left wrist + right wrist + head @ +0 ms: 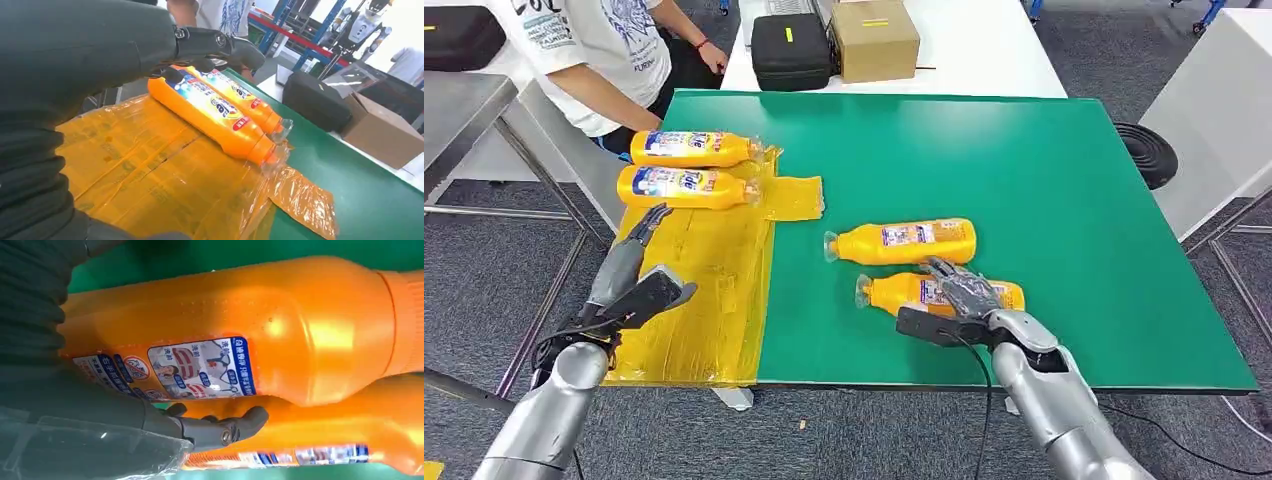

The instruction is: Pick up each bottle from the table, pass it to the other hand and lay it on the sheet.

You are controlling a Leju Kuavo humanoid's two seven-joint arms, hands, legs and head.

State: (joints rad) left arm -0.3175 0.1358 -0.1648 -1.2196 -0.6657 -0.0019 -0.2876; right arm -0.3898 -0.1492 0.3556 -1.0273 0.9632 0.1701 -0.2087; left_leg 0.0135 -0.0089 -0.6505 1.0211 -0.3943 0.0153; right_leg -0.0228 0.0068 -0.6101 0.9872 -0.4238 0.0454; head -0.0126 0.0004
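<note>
Head view: 2 bottles (692,148) lie on yellow sheet (694,290), 2 more on green table (1044,200). Right hand (959,290) rests on near bottle (1009,296); can't tell if gripping. Left hand (646,228) over sheet, fingers apart, holding nothing. L wrist: sheet bottles side by side. R wrist: fingers (240,422) against bottle.

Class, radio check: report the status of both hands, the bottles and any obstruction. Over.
Left hand open over the yellow sheet. Right hand on the nearest bottle, grasp unclear. Two bottles on the sheet, two on the green table. Nothing blocking.
</note>
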